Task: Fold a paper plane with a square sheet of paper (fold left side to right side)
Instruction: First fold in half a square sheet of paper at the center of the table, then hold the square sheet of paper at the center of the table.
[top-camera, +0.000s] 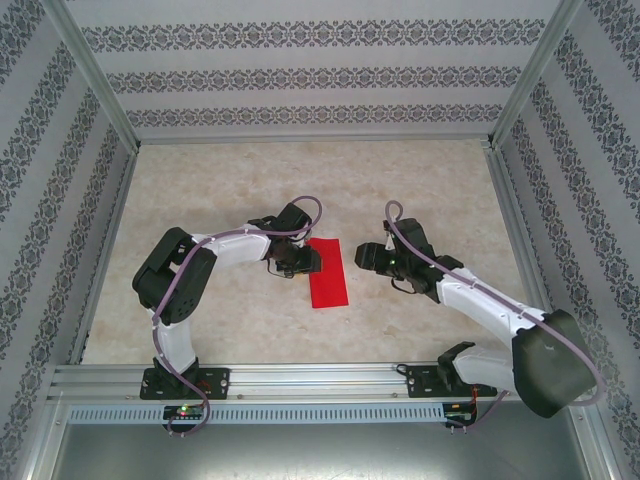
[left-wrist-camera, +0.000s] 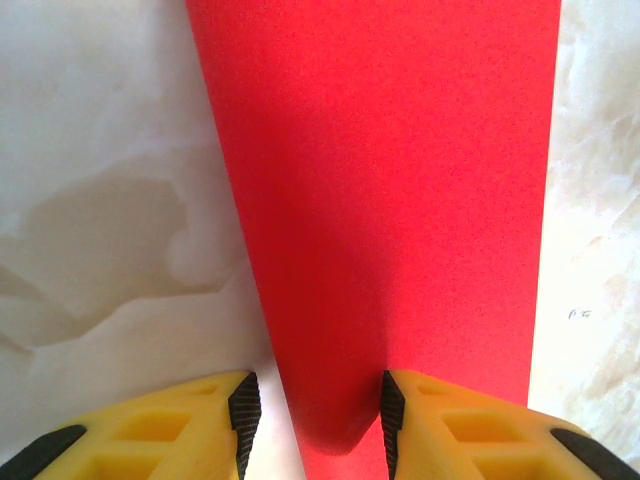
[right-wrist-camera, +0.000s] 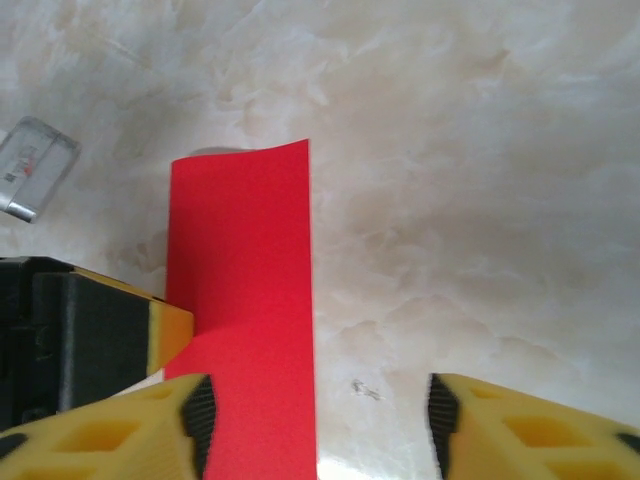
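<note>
The square sheet of paper (top-camera: 328, 273) lies on the marble tabletop as a narrow bright red rectangle, folded in half lengthwise. My left gripper (top-camera: 305, 262) sits at its left long edge. In the left wrist view its jaws (left-wrist-camera: 315, 405) stand apart. The rounded fold of the paper (left-wrist-camera: 400, 200) runs between them, with one finger over the table and the other over the paper. My right gripper (top-camera: 362, 258) hovers at the paper's right side. In the right wrist view it (right-wrist-camera: 318, 410) is open wide, its left finger over the paper (right-wrist-camera: 245, 280) and its right finger over bare table.
Aluminium frame rails (top-camera: 300, 380) border the table, with patterned walls behind. A small grey-white part of the left gripper shows beyond the paper's far left corner. The left gripper's yellow finger (right-wrist-camera: 165, 335) touches the paper's left edge.
</note>
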